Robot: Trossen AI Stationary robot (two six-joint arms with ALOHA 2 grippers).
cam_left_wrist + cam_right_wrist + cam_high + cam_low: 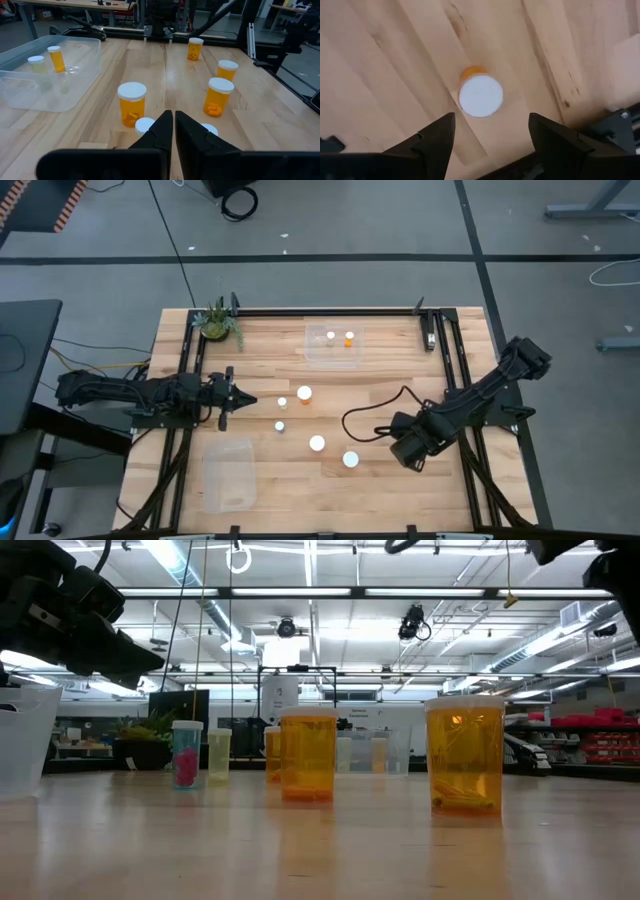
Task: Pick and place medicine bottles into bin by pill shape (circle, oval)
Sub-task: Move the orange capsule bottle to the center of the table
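Observation:
Six medicine bottles with white caps stand upright on the wooden table, among them one at the middle (304, 393), one nearer (317, 443) and one nearest my right arm (351, 460). My right gripper (408, 452) hangs above the table, pointing down and open. In the right wrist view a bottle's white cap (480, 95) lies below and ahead of the gap between its fingers (492, 122), untouched. My left gripper (232, 395) waits shut at the table's left, level, facing the bottles (132, 102).
A clear bin (333, 343) at the far middle holds two small bottles (349, 337). A second clear bin (228, 473) stands near the front left. A small green potted plant (215, 323) sits at the far left corner. A black cable (372, 420) loops beside my right arm.

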